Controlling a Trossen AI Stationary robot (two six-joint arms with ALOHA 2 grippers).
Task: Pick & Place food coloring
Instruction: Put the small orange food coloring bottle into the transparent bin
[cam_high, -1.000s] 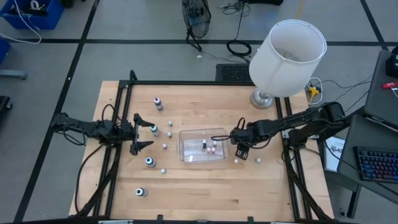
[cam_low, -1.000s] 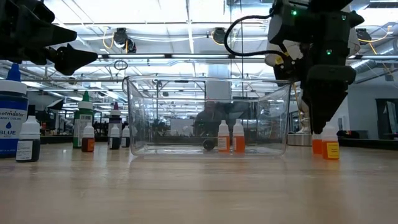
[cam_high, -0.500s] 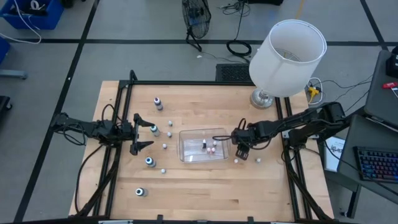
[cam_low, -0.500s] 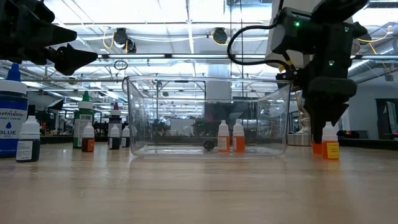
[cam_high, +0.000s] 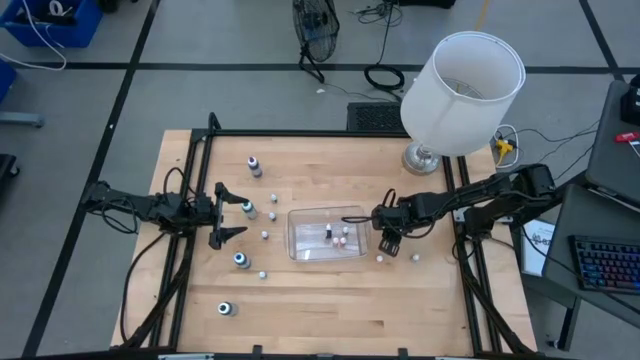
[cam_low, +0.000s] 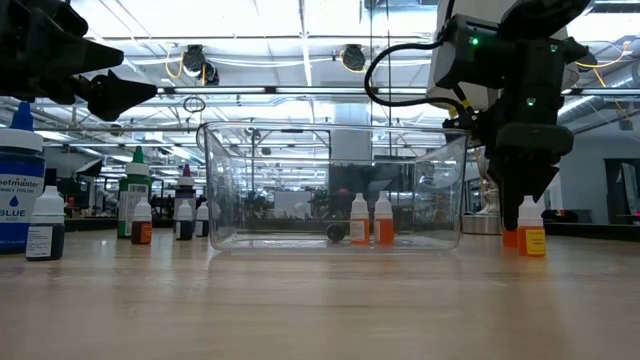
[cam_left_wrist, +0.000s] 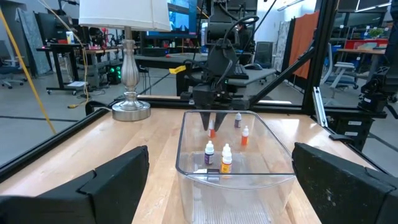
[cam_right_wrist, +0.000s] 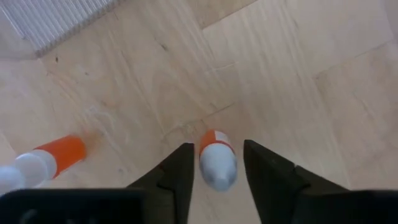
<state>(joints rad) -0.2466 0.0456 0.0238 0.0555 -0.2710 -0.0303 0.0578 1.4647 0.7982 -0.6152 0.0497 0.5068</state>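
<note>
Small food coloring bottles stand about the wooden table. A few stand upright inside the clear tub (cam_high: 293, 236) (cam_low: 300, 180). One orange bottle with a white cap (cam_right_wrist: 217, 163) (cam_low: 530, 228) stands on the table just right of the tub. My right gripper (cam_right_wrist: 217, 168) (cam_high: 385, 248) points down over it, closing, one finger close on each side of its cap. A second orange bottle (cam_right_wrist: 53, 157) stands beside it. My left gripper (cam_high: 230, 214) hangs open and level at the table's left, facing the tub.
Bigger and smaller bottles (cam_high: 254, 165) (cam_high: 241, 260) (cam_high: 225, 308) stand scattered on the table's left half, between my left gripper and the tub. Another small bottle (cam_high: 416, 257) stands right of my right gripper. A lamp with a white shade (cam_high: 462, 88) stands at the far right corner.
My right gripper has stayed over the orange bottle right of the tub. In the low view its fingers' lower end shows narrower, and now hides the bottle's white cap. The bottle has not moved.
</note>
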